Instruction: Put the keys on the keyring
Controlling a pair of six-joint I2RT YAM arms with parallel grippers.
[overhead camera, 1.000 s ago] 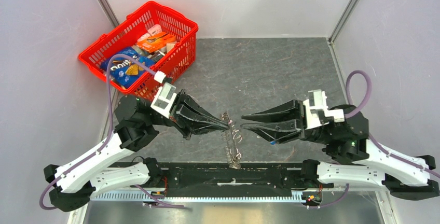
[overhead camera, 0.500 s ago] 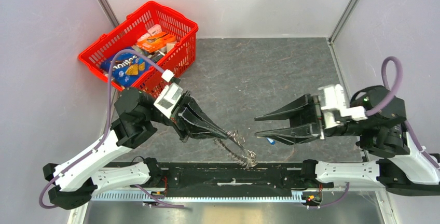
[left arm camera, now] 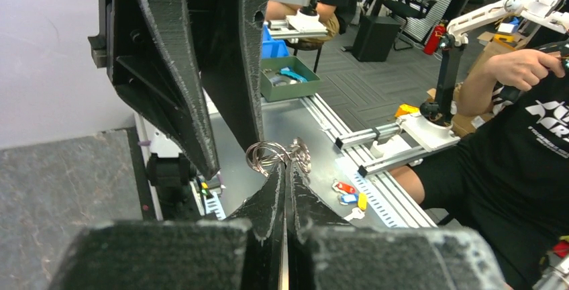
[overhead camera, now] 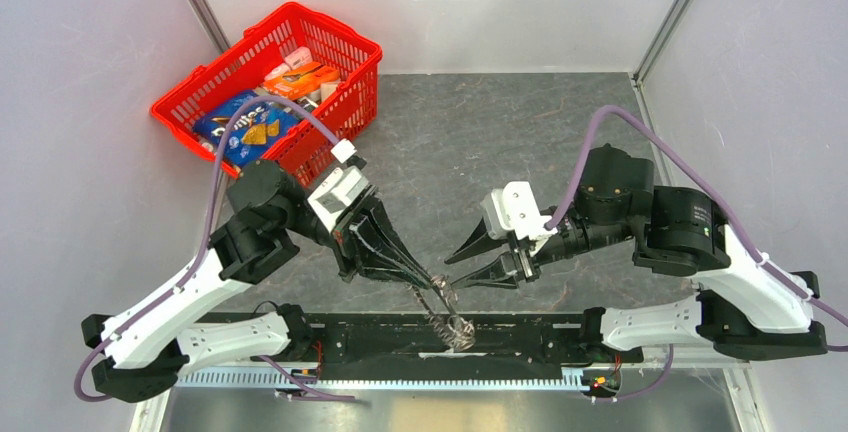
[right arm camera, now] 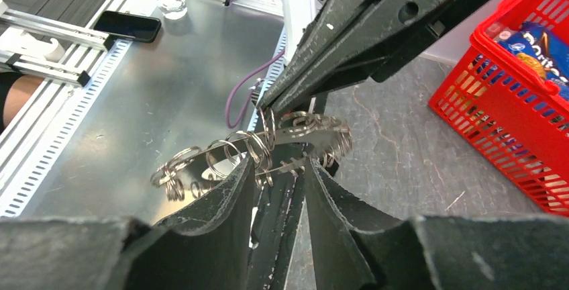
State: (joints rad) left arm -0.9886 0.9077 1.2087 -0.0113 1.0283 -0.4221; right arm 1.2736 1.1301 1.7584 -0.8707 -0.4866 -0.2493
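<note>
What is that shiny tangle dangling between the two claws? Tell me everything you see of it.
That is the keyring: a silvery flat metal band and looped wire rings, strung together like a chain. The shut left claw pinches it by its rings, and the rest hangs loose. The part-open right claw has its fingertips beside it.
</note>
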